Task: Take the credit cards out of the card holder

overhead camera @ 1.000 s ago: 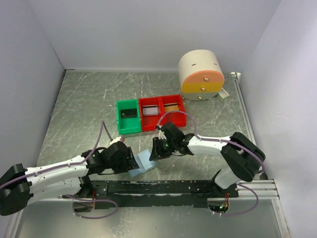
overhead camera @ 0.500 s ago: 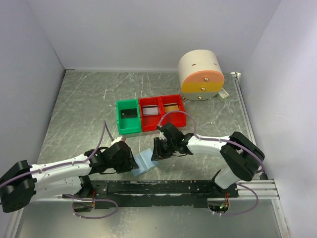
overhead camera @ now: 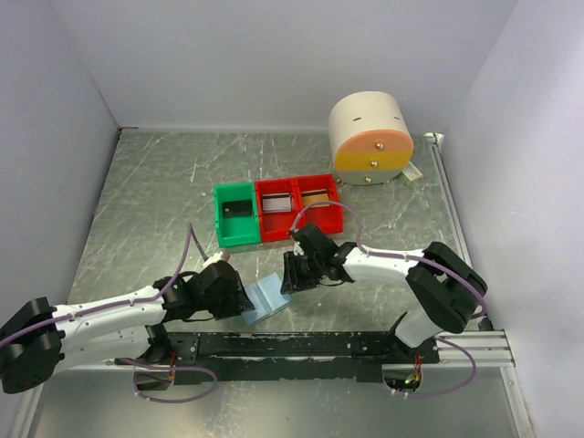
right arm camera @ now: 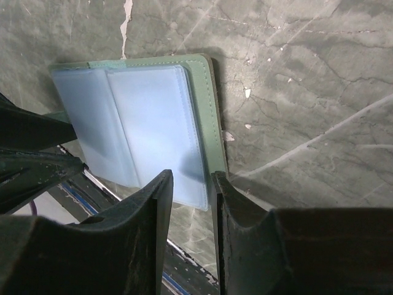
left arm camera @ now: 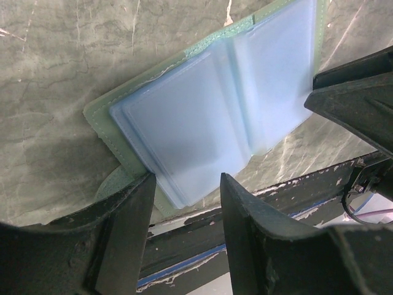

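Observation:
The card holder (overhead camera: 266, 298) lies spread open on the table, pale blue sleeves on a green backing (left arm camera: 202, 110) (right arm camera: 153, 123). No credit cards show in its pockets. A tan credit card (overhead camera: 316, 196) lies in the right red bin. My left gripper (overhead camera: 242, 301) (left arm camera: 186, 179) is at the holder's near-left corner, open, with the sleeve's corner between its fingertips. My right gripper (overhead camera: 288, 278) (right arm camera: 191, 177) hovers at the holder's far-right edge. Its jaws stand narrowly apart over the sleeve's corner and the green border.
A green bin (overhead camera: 236, 215) and two red bins (overhead camera: 297, 206) stand in a row behind the holder. A round beige drawer unit (overhead camera: 370, 139) sits at the back right. The black mounting rail (overhead camera: 301, 345) runs just in front of the holder.
The left jaws have narrowed around the holder's corner. Both arms have shifted only slightly, and the holder has stayed in place.

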### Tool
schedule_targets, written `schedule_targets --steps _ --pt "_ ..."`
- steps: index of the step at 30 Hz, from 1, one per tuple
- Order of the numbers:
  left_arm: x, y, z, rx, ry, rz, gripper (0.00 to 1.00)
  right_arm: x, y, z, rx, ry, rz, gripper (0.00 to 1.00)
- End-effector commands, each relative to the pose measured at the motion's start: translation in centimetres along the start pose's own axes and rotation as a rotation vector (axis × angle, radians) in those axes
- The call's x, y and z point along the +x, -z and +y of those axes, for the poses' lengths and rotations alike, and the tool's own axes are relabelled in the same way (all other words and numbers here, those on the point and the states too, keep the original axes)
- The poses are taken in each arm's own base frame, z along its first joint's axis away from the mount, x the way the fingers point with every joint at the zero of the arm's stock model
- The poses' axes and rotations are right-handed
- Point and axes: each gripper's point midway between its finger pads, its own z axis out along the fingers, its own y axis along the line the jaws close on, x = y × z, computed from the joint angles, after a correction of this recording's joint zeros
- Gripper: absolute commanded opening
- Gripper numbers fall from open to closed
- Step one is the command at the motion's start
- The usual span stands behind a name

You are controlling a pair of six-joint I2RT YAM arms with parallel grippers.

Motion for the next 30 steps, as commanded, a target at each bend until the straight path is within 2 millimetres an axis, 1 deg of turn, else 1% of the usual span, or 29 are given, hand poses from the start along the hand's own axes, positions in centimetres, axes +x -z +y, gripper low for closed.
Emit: schedule_targets --steps 1,4,5,7,10,13,16,18,20,25,28,30 --pt "0.7 -0.5 1.8 -0.055 -0.020 0.014 0.58 1.6 -1.0 -1.2 0.033 -0.017 0.051 0.32" --pt "0.8 -0.7 1.8 -0.057 -0.027 0.022 0.57 2.2 -1.6 -1.1 0.015 -0.027 0.077 0.32" --pt "0.8 -0.8 1.8 -0.057 -0.029 0.024 0.56 2.4 -1.8 -0.8 -0.012 -0.034 0.085 0.32" --pt "0.9 -0.9 1.7 -0.058 -0.033 0.029 0.56 2.7 -1.9 0.6 -0.096 -0.048 0.100 0.31" --pt "0.9 -0.9 1.7 -0.059 -0.036 0.032 0.55 2.4 -2.0 2.3 -0.185 -0.070 0.101 0.26" --pt "0.9 -0.9 1.6 -0.062 -0.036 0.031 0.54 1.5 -1.9 3.0 -0.203 -0.060 0.082 0.18" --pt "0.8 -0.8 1.8 -0.069 -0.034 0.025 0.53 0.7 -1.5 3.1 -0.175 -0.036 0.060 0.10" --pt "0.6 -0.7 1.8 -0.072 -0.032 0.018 0.52 0.0 -1.2 3.2 -0.160 -0.012 0.041 0.01" --pt "0.4 -0.5 1.7 -0.068 -0.028 0.008 0.52 -0.3 -1.0 3.3 -0.150 0.012 0.035 0.00" --pt "-0.2 -0.4 0.5 -0.019 -0.018 -0.020 0.50 -0.3 -0.7 3.6 -0.116 0.068 0.022 0.00" --pt "-0.5 -0.4 0.2 -0.015 -0.011 -0.033 0.51 0.0 -1.0 2.7 -0.077 0.052 0.026 0.00" --pt "-0.6 -0.5 0.2 -0.024 -0.004 -0.038 0.56 0.4 -1.4 1.5 -0.022 0.027 0.037 0.00"
